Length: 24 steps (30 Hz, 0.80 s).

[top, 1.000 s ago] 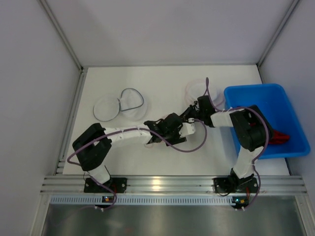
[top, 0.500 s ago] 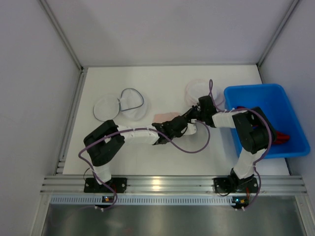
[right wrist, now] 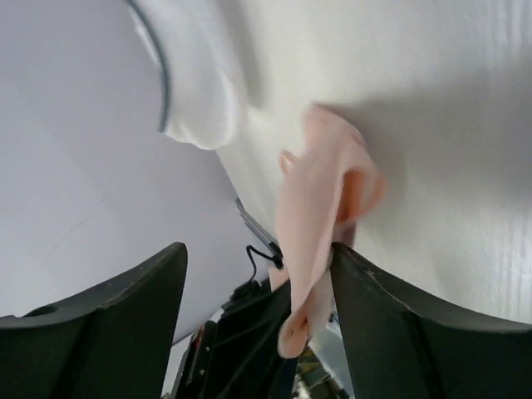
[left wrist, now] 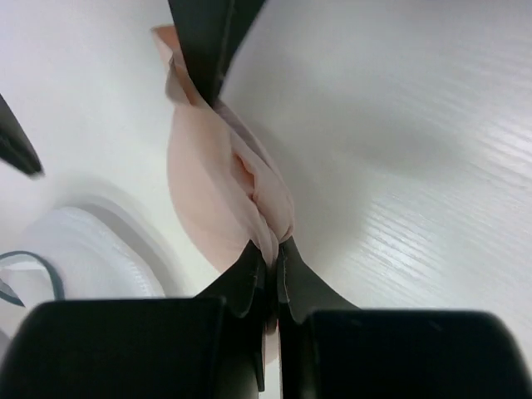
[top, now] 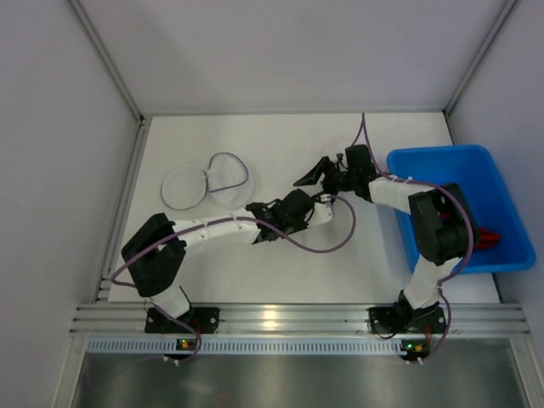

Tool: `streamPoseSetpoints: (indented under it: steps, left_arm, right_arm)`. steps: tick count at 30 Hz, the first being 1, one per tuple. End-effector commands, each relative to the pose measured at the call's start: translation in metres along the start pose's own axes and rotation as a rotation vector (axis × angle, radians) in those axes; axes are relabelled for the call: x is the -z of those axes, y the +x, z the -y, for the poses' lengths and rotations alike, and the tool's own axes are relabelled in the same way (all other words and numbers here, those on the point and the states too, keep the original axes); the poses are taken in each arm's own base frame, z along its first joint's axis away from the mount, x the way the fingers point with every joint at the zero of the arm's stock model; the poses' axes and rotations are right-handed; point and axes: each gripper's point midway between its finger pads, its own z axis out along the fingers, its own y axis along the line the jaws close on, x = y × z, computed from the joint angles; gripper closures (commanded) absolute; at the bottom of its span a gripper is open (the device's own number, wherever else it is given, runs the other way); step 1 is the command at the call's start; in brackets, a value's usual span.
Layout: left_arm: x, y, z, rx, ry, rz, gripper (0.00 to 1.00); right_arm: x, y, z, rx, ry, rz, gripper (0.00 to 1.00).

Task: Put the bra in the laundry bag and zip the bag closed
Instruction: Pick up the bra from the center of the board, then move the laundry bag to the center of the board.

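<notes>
The pale pink bra (left wrist: 218, 170) hangs folded above the white table, and my left gripper (left wrist: 274, 252) is shut on its lower edge. In the right wrist view the bra (right wrist: 320, 208) drapes against one finger (right wrist: 391, 324) of my right gripper (right wrist: 259, 249), which stands open around it. From above, the left gripper (top: 322, 210) sits just in front of the right gripper (top: 320, 173) at mid-table, and the bra is hidden under them. The white mesh laundry bag (top: 206, 183), with its grey zip edge, lies flat to the left. It also shows as the bag (left wrist: 79, 249) and the bag (right wrist: 195, 79) in the wrist views.
A blue bin (top: 489, 183) stands at the right edge of the table with a red item (top: 484, 236) inside, and the right arm passes close by its left wall. White walls enclose the table on the left, back and right.
My left gripper has shut on the bra. My right gripper has opened off it and moved back and up. The left forearm has swung slightly.
</notes>
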Motion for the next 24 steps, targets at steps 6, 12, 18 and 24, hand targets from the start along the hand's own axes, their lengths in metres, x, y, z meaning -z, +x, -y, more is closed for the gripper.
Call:
streamPoseSetpoints:
  steps: [6, 12, 18, 24]
  left_arm:
    - [0.101, -0.066, -0.074, 0.392, 0.145, 0.336, 1.00]
    - [0.139, -0.057, -0.166, 0.673, 0.102, 0.467, 1.00]
    - [0.172, -0.018, -0.239, 0.899, -0.023, 0.530, 1.00]
    - [0.206, 0.034, -0.293, 1.077, -0.152, 0.588, 1.00]
  right_arm:
    - [0.055, -0.089, -0.097, 0.418, -0.121, 0.191, 0.22]
    - [0.033, -0.111, -0.115, 0.532, -0.123, 0.162, 0.23]
    - [-0.011, -0.097, -0.150, 0.686, -0.180, 0.119, 0.26]
    - [-0.069, -0.073, -0.165, 0.815, -0.184, 0.086, 0.29]
